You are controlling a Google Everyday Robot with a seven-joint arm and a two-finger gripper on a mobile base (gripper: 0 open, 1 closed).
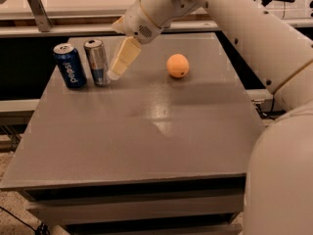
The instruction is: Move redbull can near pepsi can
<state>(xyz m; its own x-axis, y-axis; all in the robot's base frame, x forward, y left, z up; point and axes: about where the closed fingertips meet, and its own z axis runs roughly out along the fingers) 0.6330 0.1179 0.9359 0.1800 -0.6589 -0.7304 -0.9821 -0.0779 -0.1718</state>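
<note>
The redbull can (pixel 96 61), slim and silver with a blue and red mark, stands upright at the table's back left. The dark blue pepsi can (pixel 70 65) stands right beside it on its left, with a small gap between them. My gripper (pixel 114 74) hangs just right of the redbull can, pointing down and left, with its tip near the height of the can's top. It is open and holds nothing. The redbull can stands free of it.
An orange ball (pixel 177 65) lies on the grey table (pixel 146 131) right of the gripper. My white arm reaches in from the upper right. A rail and a counter run behind the table.
</note>
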